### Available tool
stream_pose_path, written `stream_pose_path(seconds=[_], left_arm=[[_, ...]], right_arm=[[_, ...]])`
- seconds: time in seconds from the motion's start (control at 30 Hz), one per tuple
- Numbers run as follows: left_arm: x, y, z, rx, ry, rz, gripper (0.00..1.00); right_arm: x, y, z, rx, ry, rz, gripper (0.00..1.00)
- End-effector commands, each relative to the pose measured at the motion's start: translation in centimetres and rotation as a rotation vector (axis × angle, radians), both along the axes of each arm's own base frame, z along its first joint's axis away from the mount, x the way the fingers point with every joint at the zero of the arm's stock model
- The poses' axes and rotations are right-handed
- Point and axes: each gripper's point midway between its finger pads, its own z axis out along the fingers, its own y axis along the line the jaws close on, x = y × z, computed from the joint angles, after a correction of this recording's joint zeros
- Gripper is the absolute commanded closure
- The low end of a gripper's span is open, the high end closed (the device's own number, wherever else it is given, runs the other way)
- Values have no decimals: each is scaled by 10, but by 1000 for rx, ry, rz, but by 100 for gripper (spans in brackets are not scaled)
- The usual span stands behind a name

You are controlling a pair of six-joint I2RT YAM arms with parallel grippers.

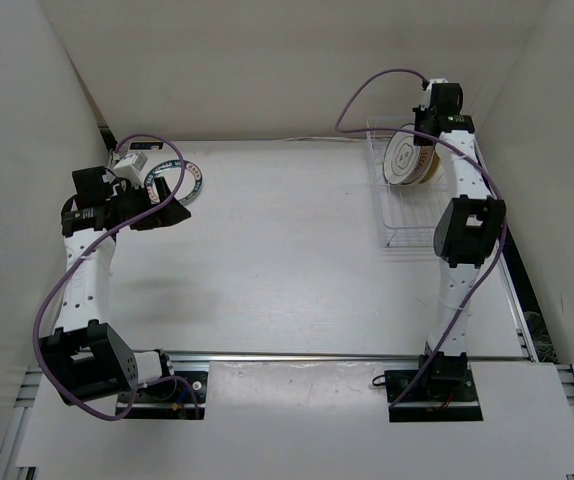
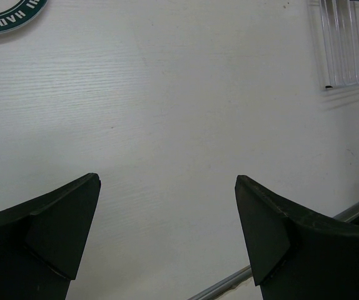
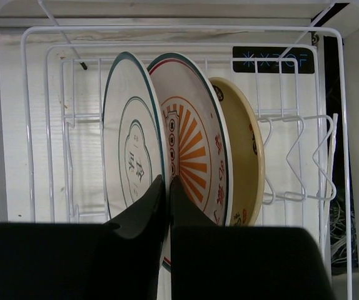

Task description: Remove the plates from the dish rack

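The white wire dish rack (image 1: 408, 226) stands at the far right. Three plates stand upright in it: a white plate with dark rings (image 3: 129, 156) on the left, a sunburst plate (image 3: 195, 150) in the middle and a tan-yellow plate (image 3: 245, 150) on the right. My right gripper (image 3: 166, 182) is shut on the right rim of the ringed plate (image 1: 401, 160), reaching in from the rack's far end (image 1: 422, 138). A plate with a dark rim band (image 1: 189, 186) lies flat on the table at the far left and also shows in the left wrist view (image 2: 4, 15). My left gripper (image 2: 167, 184) is open and empty just beside it (image 1: 165, 214).
The rack's near half (image 3: 292, 162) holds bare wire dividers. White walls close in the table on the left, back and right. A metal rail (image 1: 367, 355) runs along the near edge between the arm bases. The rack's corner shows in the left wrist view (image 2: 351, 47).
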Motion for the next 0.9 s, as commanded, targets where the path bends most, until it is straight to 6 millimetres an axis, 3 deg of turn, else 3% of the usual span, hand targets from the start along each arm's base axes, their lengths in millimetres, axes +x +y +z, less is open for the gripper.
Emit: stream_pose_path(seconds=[0.0, 0.03, 0.23, 0.4, 0.47, 0.5, 0.53, 0.6, 0.63, 0.7, 0.73, 0.8, 0.83, 0.87], left_arm=[[-2, 0, 13, 13, -49, -10, 0], [-2, 0, 13, 13, -49, -10, 0], [-3, -1, 15, 15, -58, -10, 0], [0, -4, 22, -2, -71, -32, 0], [2, -4, 23, -9, -67, -26, 0], [1, -6, 24, -16, -69, -34, 0], [2, -8, 22, -33, -60, -50, 0], [0, -16, 24, -76, -55, -83, 0], [-2, -21, 24, -105, -52, -112, 0], [-12, -41, 36, -209, -67, -224, 0], [-15, -46, 38, -245, -66, -259, 0], [-24, -59, 48, -342, -61, -338, 0], [-25, -61, 48, -373, -47, -354, 0], [-27, -65, 49, -422, -28, -380, 0]], right_arm=[[-11, 20, 68, 83, -113, 46, 100], [-15, 20, 86, 95, -143, 38, 100], [-32, 8, 148, 7, -266, -76, 100], [-59, -6, 176, -41, -305, -157, 100], [-69, -3, 184, -43, -314, -157, 100], [-79, -3, 199, -30, -343, -163, 100], [-86, 0, 193, -24, -318, -145, 100], [-101, 23, 201, 65, -315, -44, 100], [-107, 36, 186, 108, -265, 8, 100], [-121, 71, 175, 222, -205, 174, 100], [-140, 114, 161, 378, -118, 377, 100], [-167, 154, 148, 588, -7, 554, 100], [-185, 174, 128, 705, 99, 628, 100], [-210, 200, 137, 860, 148, 804, 100]])
